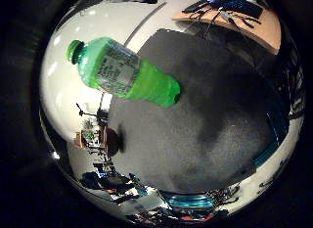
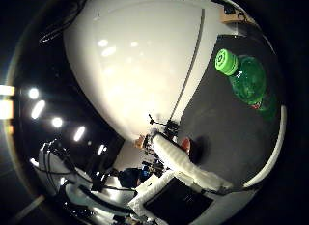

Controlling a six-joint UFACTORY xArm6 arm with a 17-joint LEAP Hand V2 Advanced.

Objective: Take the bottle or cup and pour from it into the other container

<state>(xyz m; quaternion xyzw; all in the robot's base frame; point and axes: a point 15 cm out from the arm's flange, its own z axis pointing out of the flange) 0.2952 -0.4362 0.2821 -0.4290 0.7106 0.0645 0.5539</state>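
A green bottle [image 2: 247, 80] with its green cap [image 2: 226, 61] on stands on a dark mat [image 2: 227, 138]. Near the mat's far edge, a small brown object [image 2: 186, 145] sits beside the hand's [image 2: 186, 174] extended white finger.

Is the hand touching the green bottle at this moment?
Apart. In the thumb side view the hand's finger sits well clear of the green bottle, with dark mat showing between them.

Your right hand [image 2: 186, 179]: only white and black parts show, in thumb side palm view. White padded finger [image 2: 176, 157] reaches out straight from palm, not curled. Black panel of hand body sits below it. Nothing held. Little finger side palm view shows no part of hand.
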